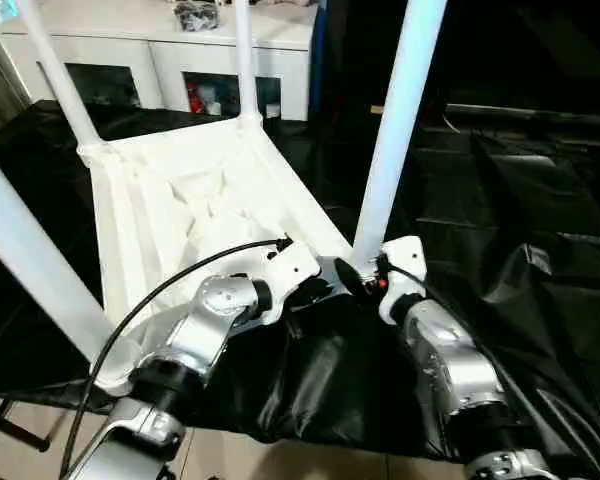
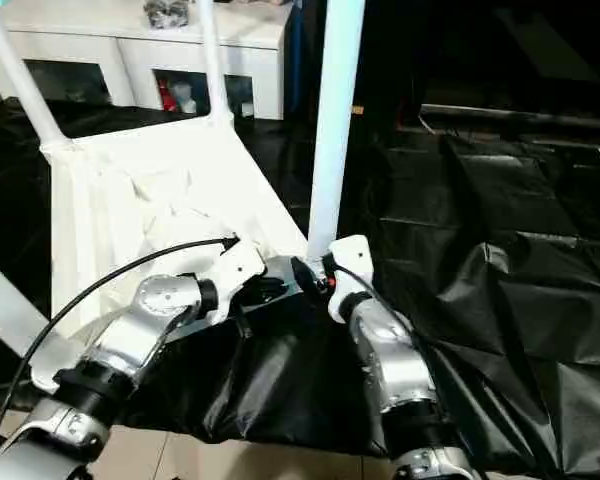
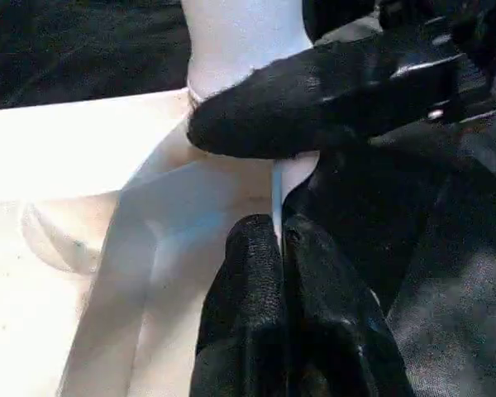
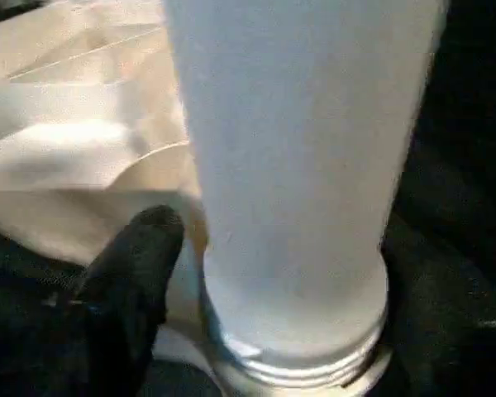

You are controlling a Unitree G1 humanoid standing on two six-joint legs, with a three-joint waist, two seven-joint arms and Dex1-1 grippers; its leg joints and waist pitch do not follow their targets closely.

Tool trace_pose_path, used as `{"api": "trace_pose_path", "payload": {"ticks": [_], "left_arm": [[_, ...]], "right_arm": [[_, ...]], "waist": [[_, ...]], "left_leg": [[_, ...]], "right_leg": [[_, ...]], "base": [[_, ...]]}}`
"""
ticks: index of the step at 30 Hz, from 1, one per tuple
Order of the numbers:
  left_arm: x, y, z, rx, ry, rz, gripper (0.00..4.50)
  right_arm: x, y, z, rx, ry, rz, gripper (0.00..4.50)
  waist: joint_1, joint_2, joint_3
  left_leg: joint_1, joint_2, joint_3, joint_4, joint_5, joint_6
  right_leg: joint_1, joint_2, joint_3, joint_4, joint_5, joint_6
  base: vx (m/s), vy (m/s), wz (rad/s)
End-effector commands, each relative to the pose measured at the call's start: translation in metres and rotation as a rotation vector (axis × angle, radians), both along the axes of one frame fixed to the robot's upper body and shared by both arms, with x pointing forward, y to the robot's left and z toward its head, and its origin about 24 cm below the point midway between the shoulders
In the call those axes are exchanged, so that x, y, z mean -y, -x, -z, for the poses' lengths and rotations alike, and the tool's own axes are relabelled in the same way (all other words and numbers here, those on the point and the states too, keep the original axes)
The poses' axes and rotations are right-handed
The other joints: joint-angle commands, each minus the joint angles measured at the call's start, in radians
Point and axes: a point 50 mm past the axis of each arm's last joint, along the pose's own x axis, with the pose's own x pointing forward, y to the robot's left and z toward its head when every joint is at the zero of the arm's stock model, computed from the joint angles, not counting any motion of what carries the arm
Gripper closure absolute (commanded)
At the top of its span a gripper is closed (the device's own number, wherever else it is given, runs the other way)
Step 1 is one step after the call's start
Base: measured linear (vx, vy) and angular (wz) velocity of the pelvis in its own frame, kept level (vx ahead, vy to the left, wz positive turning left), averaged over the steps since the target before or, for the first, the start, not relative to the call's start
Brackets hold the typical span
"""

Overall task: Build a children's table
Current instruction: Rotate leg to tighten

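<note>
Handling | white plastic children's table (image 1: 210,200) lying upside down, stiff, light, slick | left pincer (image 3: 279,236) pinching its rim; right pincer (image 1: 352,277) unclear | gripping leg base (image 4: 298,314) is advisable

A crinkled black sheet (image 1: 540,200) covers the surface in front of me, its near edge hanging in folds above a pale tiled floor (image 1: 240,458). On the sheet lies the children's table (image 1: 195,205), upside down, ribbed underside up and white legs rising from its corner sockets. To my right the sheet lies bare and wrinkled, catching glints of light.
</note>
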Motion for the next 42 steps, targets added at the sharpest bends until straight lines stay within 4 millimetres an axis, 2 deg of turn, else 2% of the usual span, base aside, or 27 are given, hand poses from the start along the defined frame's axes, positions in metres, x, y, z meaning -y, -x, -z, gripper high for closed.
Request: {"api": "trace_pose_path", "payload": {"ticks": [1,2,6,7,9,12,14,16,20,25,26,29,31,37,39,40,41,42], "left_arm": [[0.014,0.009,-0.008,0.020,0.091,0.121,4.50],[0.008,0.010,-0.007,0.015,0.082,0.131,4.50],[-0.004,0.015,-0.007,-0.013,0.074,0.179,4.50],[-0.007,0.017,-0.007,-0.023,0.073,0.210,4.50],[-0.010,0.020,-0.007,-0.034,0.072,0.234,4.50],[-0.020,0.024,-0.005,-0.075,0.047,0.302,4.50],[-0.024,0.024,-0.005,-0.090,0.042,0.319,4.50],[-0.026,0.023,-0.005,-0.095,0.046,0.319,4.50],[-0.034,0.018,-0.009,-0.110,0.009,0.355,4.50],[-0.035,0.014,-0.012,-0.105,0.001,0.357,4.50],[-0.035,0.013,-0.013,-0.102,0.002,0.358,4.50],[-0.034,0.013,-0.013,-0.100,0.005,0.361,4.50],[-0.033,0.013,-0.012,-0.098,0.009,0.361,4.50],[-0.026,0.013,-0.008,-0.064,0.026,0.308,4.50],[-0.010,0.005,-0.007,-0.033,0.057,0.178,4.50],[-0.010,0.005,-0.007,-0.033,0.057,0.178,4.50],[0.001,0.004,-0.006,-0.037,0.071,0.127,4.50],[0.002,0.004,-0.006,-0.037,0.072,0.125,4.50]], "right_arm": [[-0.019,0.005,-0.011,0.025,-0.021,-0.191,0.38],[-0.009,0.006,-0.012,0.020,-0.015,-0.218,0.38],[0.008,0.008,-0.016,0.018,0.032,-0.306,0.38],[0.013,0.010,-0.017,0.012,0.048,-0.349,0.38],[0.016,0.012,-0.018,0.001,0.059,-0.394,0.38],[0.025,0.020,-0.019,-0.039,0.098,-0.529,0.38],[0.029,0.024,-0.019,-0.059,0.128,-0.586,0.72],[0.030,0.024,-0.019,-0.065,0.136,-0.598,0.72],[0.034,0.025,-0.019,-0.072,0.185,-0.649,1.09],[0.033,0.024,-0.021,-0.067,0.173,-0.653,1.47],[0.032,0.024,-0.022,-0.065,0.171,-0.658,1.51],[0.031,0.025,-0.021,-0.066,0.166,-0.670,1.70],[0.030,0.025,-0.020,-0.066,0.165,-0.674,1.72],[0.024,0.025,-0.016,-0.049,0.133,-0.598,1.74],[0.017,0.014,-0.007,-0.006,0.100,-0.338,1.74],[0.017,0.014,-0.007,-0.006,0.100,-0.338,1.75],[0.010,0.010,-0.001,-0.007,0.052,-0.207,1.75],[0.009,0.010,-0.001,-0.007,0.049,-0.203,1.75]], "waist": [[0.007,-0.012,-0.059],[0.009,-0.010,-0.058],[0.021,-0.006,-0.059],[0.026,-0.012,-0.061],[0.025,-0.007,-0.058],[0.028,-0.009,-0.057],[0.033,-0.010,-0.056],[0.034,-0.011,-0.056],[0.036,-0.014,-0.057],[0.036,-0.016,-0.060],[0.038,-0.020,-0.060],[0.040,-0.019,-0.059],[0.041,-0.015,-0.059],[0.039,-0.019,-0.056],[0.033,-0.019,-0.054],[0.028,-0.021,-0.054],[0.023,-0.025,-0.055],[0.019,-0.024,-0.053]], "left_leg": [[0.007,0.021,-0.013,-0.060,-0.271,0.052],[0.009,0.022,-0.011,-0.057,-0.263,0.060],[0.010,0.025,-0.010,-0.057,-0.228,0.064],[0.009,0.026,-0.012,-0.057,-0.225,0.063],[0.010,0.028,-0.010,-0.058,-0.230,0.062],[0.012,0.027,-0.009,-0.058,-0.252,0.060],[0.013,0.028,-0.007,-0.058,-0.257,0.057],[0.013,0.028,-0.007,-0.058,-0.251,0.056],[0.012,0.026,-0.008,-0.056,-0.245,0.052],[0.011,0.027,-0.008,-0.054,-0.218,0.058],[0.011,0.028,-0.007,-0.053,-0.207,0.064],[0.011,0.028,-0.006,-0.052,-0.207,0.065],[0.012,0.027,-0.007,-0.053,-0.213,0.062],[0.013,0.026,-0.008,-0.054,-0.239,0.047],[0.013,0.025,-0.008,-0.055,-0.255,0.033],[0.014,0.021,-0.009,-0.055,-0.263,0.021],[0.010,0.022,-0.013,-0.058,-0.266,0.013],[0.010,0.022,-0.014,-0.060,-0.270,0.011]], "right_leg": [[0.044,-0.052,0.031,-0.067,-0.258,-0.187],[0.040,-0.052,0.032,-0.067,-0.261,-0.191],[0.041,-0.051,0.031,-0.062,-0.244,-0.199],[0.045,-0.053,0.029,-0.058,-0.246,-0.199],[0.039,-0.051,0.031,-0.060,-0.247,-0.201],[0.040,-0.050,0.030,-0.061,-0.267,-0.198],[0.039,-0.050,0.030,-0.062,-0.287,-0.191],[0.039,-0.051,0.030,-0.062,-0.293,-0.191],[0.039,-0.054,0.031,-0.063,-0.315,-0.182],[0.041,-0.052,0.030,-0.057,-0.264,-0.198],[0.042,-0.052,0.030,-0.054,-0.246,-0.205],[0.041,-0.053,0.030,-0.054,-0.244,-0.209],[0.041,-0.053,0.030,-0.055,-0.252,-0.208],[0.039,-0.053,0.030,-0.061,-0.300,-0.192],[0.035,-0.053,0.031,-0.065,-0.334,-0.182],[0.034,-0.054,0.029,-0.068,-0.370,-0.172],[0.038,-0.056,0.027,-0.069,-0.394,-0.161],[0.037,-0.055,0.027,-0.071,-0.406,-0.155]], "base": [[0.000,0.000,0.00],[0.000,0.000,0.00],[0.000,0.000,0.00],[0.000,0.000,0.00],[0.000,0.000,0.00],[0.000,0.000,0.00],[0.000,0.000,0.00],[0.000,0.000,0.00],[0.000,0.000,0.00],[0.000,0.000,0.00],[0.000,0.000,0.00],[0.000,0.000,0.00],[0.000,0.000,0.00],[0.000,0.000,0.00],[0.000,0.000,0.00],[0.000,0.000,0.00],[0.000,0.000,0.00],[0.000,0.000,0.00]]}}
